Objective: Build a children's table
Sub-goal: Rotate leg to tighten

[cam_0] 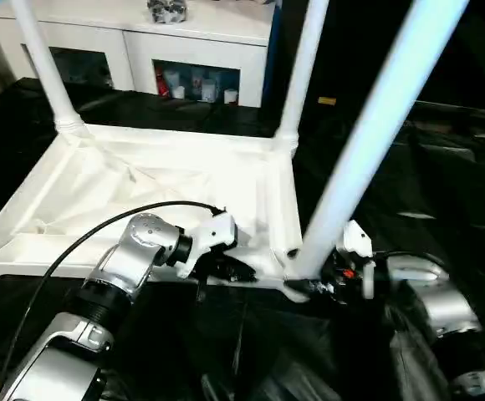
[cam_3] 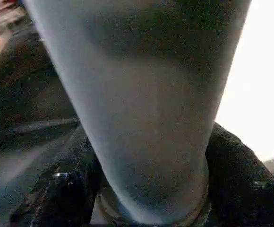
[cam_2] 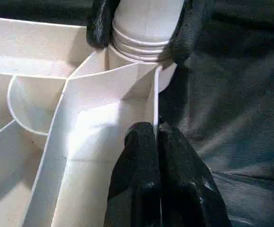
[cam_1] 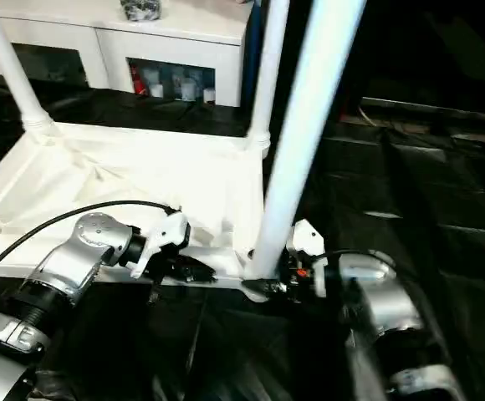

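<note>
From the head view, the table top [cam_0: 142, 188] is lying upside down on the black sheet [cam_0: 443, 192], ribbed underside up, with two legs standing in its far corners: the far left leg [cam_0: 46, 67] and the far right leg [cam_0: 305, 67]. A third leg [cam_0: 376, 125] is sitting in the near right corner socket, leaning toward the right. The left arm is reaching in from the near left, its wrist bent across, and the left gripper [cam_0: 238, 269] is lying against the near edge of the top. The right gripper [cam_0: 313, 282] is coming in from the right at the foot of the third leg. A white cabinet [cam_0: 184, 50] is standing beyond.

In the left wrist view, the left gripper's fingers [cam_2: 141, 179] are pinched shut on a thin upright rib of the top, and the right gripper's fingers [cam_2: 101, 23] are flanking the leg's base.

In the right wrist view, the right gripper's black fingers [cam_3: 243, 179] are cupping the leg on both sides.
</note>
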Tool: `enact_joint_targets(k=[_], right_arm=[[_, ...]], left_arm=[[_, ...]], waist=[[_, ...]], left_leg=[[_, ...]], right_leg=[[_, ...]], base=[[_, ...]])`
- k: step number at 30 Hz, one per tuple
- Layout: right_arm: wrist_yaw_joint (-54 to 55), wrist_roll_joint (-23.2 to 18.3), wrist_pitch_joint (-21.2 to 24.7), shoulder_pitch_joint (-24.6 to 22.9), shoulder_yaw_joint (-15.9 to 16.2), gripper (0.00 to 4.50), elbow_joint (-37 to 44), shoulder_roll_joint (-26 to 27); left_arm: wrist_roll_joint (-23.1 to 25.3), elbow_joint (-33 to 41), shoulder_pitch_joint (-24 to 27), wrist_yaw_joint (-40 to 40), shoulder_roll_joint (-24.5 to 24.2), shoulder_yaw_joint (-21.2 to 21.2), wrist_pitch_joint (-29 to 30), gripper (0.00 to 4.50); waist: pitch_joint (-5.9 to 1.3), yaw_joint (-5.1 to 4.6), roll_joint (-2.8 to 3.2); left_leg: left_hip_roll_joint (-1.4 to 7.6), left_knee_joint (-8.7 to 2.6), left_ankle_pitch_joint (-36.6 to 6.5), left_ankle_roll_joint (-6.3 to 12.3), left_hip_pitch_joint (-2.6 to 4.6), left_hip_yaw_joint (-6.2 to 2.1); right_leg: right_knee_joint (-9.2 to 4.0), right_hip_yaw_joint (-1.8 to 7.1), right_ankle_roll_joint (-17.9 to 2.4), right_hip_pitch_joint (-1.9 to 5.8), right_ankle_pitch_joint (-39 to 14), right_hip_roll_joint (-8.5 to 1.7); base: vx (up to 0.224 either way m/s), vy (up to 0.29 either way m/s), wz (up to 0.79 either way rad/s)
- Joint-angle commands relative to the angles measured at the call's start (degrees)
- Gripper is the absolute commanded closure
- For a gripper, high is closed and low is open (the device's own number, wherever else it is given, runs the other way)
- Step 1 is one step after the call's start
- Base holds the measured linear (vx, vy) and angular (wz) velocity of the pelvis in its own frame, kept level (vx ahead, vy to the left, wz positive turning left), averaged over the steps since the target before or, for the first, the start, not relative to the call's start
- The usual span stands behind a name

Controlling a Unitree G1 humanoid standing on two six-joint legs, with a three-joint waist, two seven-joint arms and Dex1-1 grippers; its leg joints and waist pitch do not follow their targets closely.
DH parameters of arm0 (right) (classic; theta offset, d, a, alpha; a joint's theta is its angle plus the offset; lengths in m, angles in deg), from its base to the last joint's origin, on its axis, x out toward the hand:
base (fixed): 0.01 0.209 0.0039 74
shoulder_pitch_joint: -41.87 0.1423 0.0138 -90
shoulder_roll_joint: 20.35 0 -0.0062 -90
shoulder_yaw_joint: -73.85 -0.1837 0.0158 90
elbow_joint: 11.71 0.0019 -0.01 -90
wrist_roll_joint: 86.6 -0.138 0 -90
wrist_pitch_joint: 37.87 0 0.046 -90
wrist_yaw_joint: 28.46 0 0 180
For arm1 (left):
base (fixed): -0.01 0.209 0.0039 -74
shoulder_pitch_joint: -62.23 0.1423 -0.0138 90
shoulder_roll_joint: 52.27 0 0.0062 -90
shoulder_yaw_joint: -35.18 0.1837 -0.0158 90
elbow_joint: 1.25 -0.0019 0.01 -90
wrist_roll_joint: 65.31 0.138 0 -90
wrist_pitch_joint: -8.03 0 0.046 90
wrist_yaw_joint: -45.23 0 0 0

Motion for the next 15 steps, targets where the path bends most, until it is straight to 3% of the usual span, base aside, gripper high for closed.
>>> enact_joint_targets(k=[1, 3, 5, 9, 11, 12, 14, 15], right_arm=[[6.03, 1.29, 0.52, -0.02, 2.05, 1.84, -1.90, 4.38], [11.95, 2.22, 0.53, 0.58, 0.67, 1.85, -3.59, 6.07], [17.44, 3.34, -0.24, 1.22, -0.21, 1.85, -5.68, 7.87], [27.86, 5.08, 0.45, 3.38, -2.00, 1.85, -9.86, 11.45], [36.56, 6.84, 0.05, 5.88, -3.04, 1.85, -13.45, 13.76], [39.18, 6.84, -0.40, 6.97, -3.71, 1.85, -14.69, 14.87], [40.39, 6.77, -1.32, 7.95, -4.02, 1.85, -15.64, 15.93], [39.77, 6.92, -2.15, 8.12, -3.67, 1.50, -15.72, 16.06]], left_arm=[[-0.31, 0.94, -1.75, 6.58, 4.25, -0.72, 0.31, 4.50], [-0.07, 0.67, -2.04, 8.95, 5.57, -1.05, 0.81, 4.50], [0.76, 0.09, -2.44, 12.22, 7.50, -0.88, 1.59, 4.50], [2.35, -1.37, -3.46, 18.21, 11.18, -0.44, 2.95, 4.50], [3.05, -2.45, -4.46, 23.00, 14.08, -0.95, 3.94, 4.50], [3.39, -2.93, -4.83, 24.96, 15.37, -1.08, 4.03, 4.50], [3.84, -2.91, -4.92, 26.17, 16.41, -0.82, 3.95, 4.50], [3.94, -2.33, -4.62, 25.86, 16.56, -0.58, 3.81, 4.50]], waist=[[-2.53, -0.30, -0.45], [-2.55, -0.60, -0.35], [-2.53, -0.93, -0.39], [-2.57, -1.49, -0.49], [-2.66, -1.57, -0.16], [-2.84, -1.59, -0.29], [-3.02, -1.47, -0.10], [-3.07, -1.43, -0.19]], left_leg=[[3.62, -4.14, -12.10, 2.16, 0.54, -1.84], [3.61, -4.30, -13.21, 1.00, 0.69, -2.04], [3.67, -4.43, -13.27, 0.96, 0.47, -2.09], [3.52, -4.30, -12.78, 0.62, 0.68, -1.98], [3.49, -4.27, -11.65, 0.48, 0.53, -1.95], [3.45, -4.17, -10.93, 0.54, 0.59, -1.95], [3.37, -3.90, -8.82, 1.49, 0.38, -1.77], [3.35, -3.86, -8.30, 1.84, 0.28, -1.75]], right_leg=[[-5.10, 3.33, -11.43, 1.97, -16.43, -6.14], [-5.43, 3.31, -10.22, 1.88, -20.12, -6.21], [-5.51, 3.38, -9.80, 1.94, -19.78, -6.12], [-5.38, 3.45, -10.64, 1.75, -17.56, -6.07], [-5.13, 3.53, -10.86, 1.83, -15.52, -6.04], [-4.96, 3.47, -11.13, 2.00, -13.70, -5.98], [-4.44, 3.53, -12.28, 2.24, -8.26, -5.88], [-4.29, 3.48, -12.42, 2.37, -7.01, -5.84]], base=[[0.000, 0.000, 0.00], [0.000, 0.000, 0.00], [0.000, 0.000, 0.00], [0.000, 0.000, 0.00], [0.000, 0.000, 0.00], [0.000, 0.000, 0.00], [0.000, 0.000, 0.00], [0.000, 0.000, 0.00]])
